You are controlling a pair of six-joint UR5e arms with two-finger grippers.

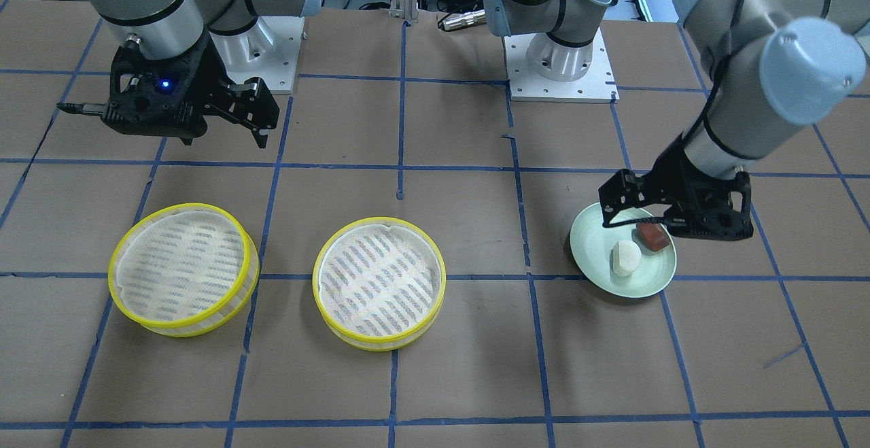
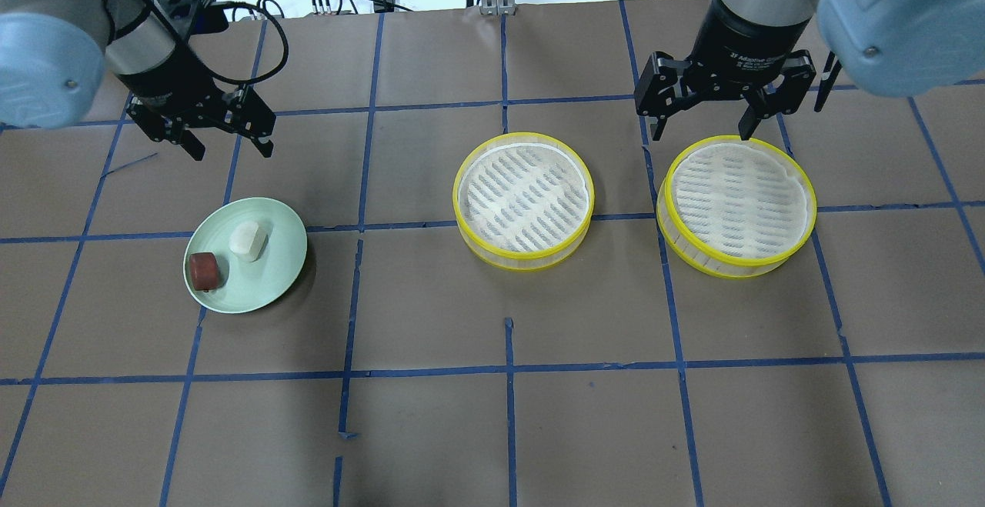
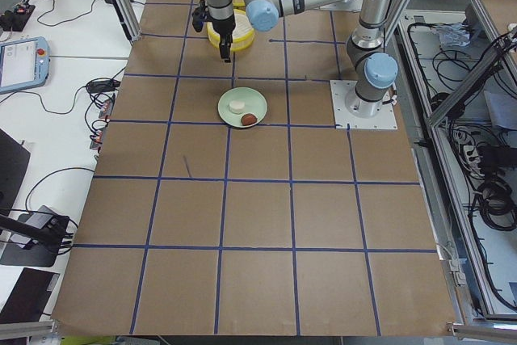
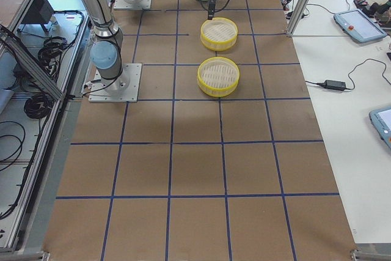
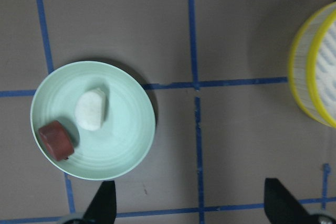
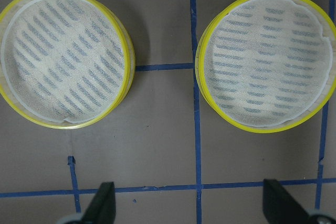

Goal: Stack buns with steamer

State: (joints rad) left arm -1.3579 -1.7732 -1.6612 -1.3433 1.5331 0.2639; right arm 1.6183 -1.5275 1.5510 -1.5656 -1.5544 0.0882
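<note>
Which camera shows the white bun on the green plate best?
The left wrist camera: it looks straight down on the white bun, large and unblocked on the plate. Overhead and front views show it smaller; the left side view, tiny. The right side and right wrist views don't show it.

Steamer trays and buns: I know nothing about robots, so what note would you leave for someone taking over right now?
The left gripper is open and empty, hovering near the green plate.
The right gripper is open and empty, hovering near the right tray.
The white bun and reddish-brown bun lie on the plate.
The middle tray and right tray sit apart, both empty.
Done: nothing.
Left: buns into the trays, then stack the trays.
</note>
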